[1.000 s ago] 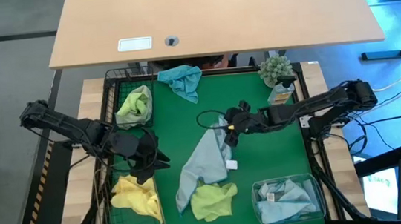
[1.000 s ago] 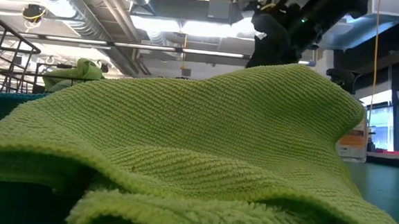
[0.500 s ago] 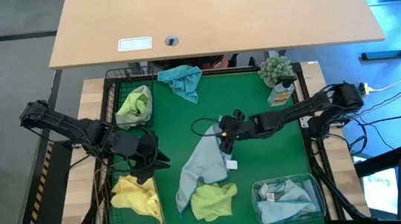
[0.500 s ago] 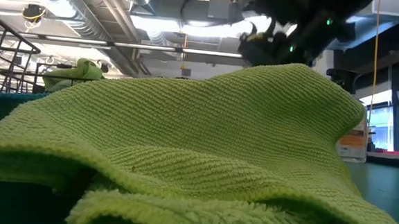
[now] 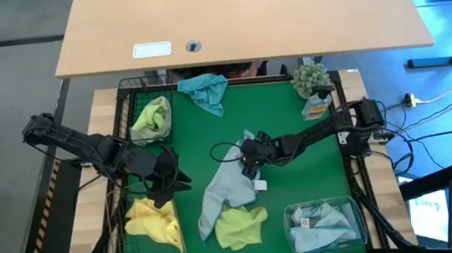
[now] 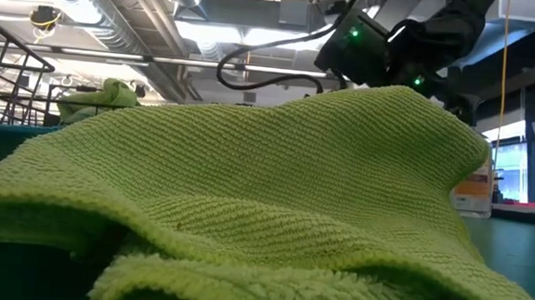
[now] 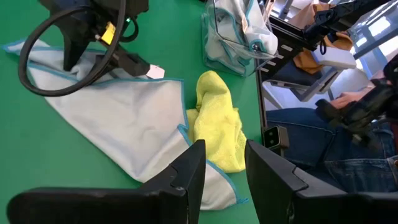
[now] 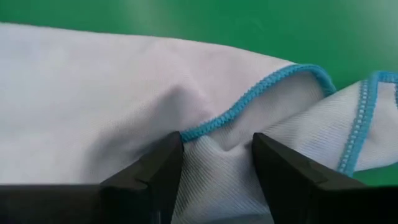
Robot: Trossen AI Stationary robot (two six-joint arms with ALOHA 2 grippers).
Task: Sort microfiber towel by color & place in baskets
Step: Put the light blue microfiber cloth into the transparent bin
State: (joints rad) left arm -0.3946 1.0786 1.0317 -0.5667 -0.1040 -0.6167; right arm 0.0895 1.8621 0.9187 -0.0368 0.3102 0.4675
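at mid-table, on the green mat, the right end effector is down on the far end of the pale grey-blue towel, its fingers set apart with the towel's blue-stitched hem lying between them; nothing is pinched yet in the right wrist view. that towel runs from there toward the near edge, where its near end touches a lime-yellow towel. the left end effector waits over the left side of the table, just beside the tan wire basket, fingers apart and holding nothing. that basket, at the near left corner, holds a yellow towel. the black wire basket at the far left holds a lime-green towel. the clear plastic tub at the near right holds pale blue-grey cloth. a teal towel lies loose at the far edge, between the black basket and the small potted plant at the far right. in the low view a lime-green towel fills most of the foreground.
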